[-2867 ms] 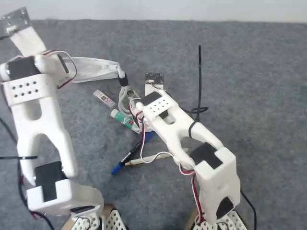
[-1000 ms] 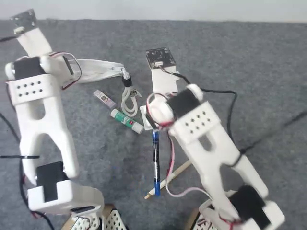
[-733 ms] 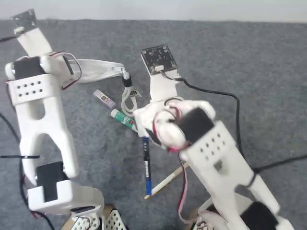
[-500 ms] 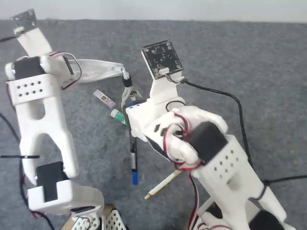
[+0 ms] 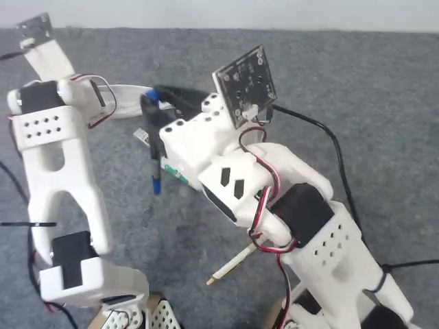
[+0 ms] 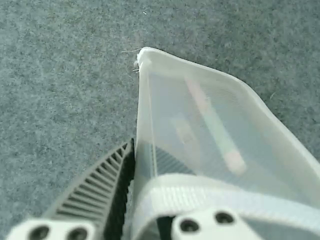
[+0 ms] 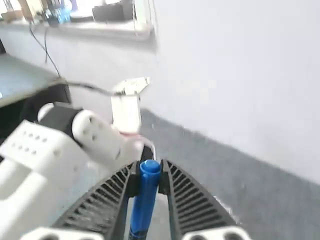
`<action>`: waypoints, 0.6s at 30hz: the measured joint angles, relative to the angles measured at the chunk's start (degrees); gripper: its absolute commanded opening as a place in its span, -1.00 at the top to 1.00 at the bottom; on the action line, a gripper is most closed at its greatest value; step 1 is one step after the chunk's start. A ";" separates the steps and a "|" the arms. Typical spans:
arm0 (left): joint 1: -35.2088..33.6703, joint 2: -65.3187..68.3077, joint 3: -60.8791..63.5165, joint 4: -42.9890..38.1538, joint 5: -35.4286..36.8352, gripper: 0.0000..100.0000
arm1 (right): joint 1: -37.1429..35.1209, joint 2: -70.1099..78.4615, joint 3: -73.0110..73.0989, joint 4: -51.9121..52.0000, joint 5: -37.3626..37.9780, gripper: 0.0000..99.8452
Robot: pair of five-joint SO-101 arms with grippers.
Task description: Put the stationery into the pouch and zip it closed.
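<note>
My left gripper (image 6: 142, 165) is shut on the edge of a translucent white pouch (image 6: 210, 120), and a pale pink and green stick shows through its wall. In the high view the pouch (image 5: 127, 90) sits at the end of the left arm. My right gripper (image 5: 159, 103) is next to the pouch, shut on a blue pen (image 5: 155, 154) that hangs down with its blue tip low. The right wrist view has the pen (image 7: 146, 197) clamped between the fingers (image 7: 180, 200), with the left arm (image 7: 65, 140) behind.
A glue stick (image 5: 175, 173) and a small pink-labelled item (image 5: 141, 136) lie on the grey carpet under the right arm. A wooden pencil (image 5: 236, 264) lies nearer the arm bases. The right arm's black cable (image 5: 336, 157) trails to the right.
The right arm has lifted the blue pen off the carpet and swung it left and back, up to the pouch. The left arm has kept still with the pouch.
</note>
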 measured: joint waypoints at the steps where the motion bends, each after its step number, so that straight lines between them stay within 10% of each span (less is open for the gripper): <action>1: 0.00 0.00 0.00 -0.35 0.00 0.98 | 0.00 0.00 0.79 -2.55 0.18 0.99; 18: 0.00 0.09 0.00 -0.97 0.00 0.98 | 1.05 0.00 22.24 -51.34 15.12 0.99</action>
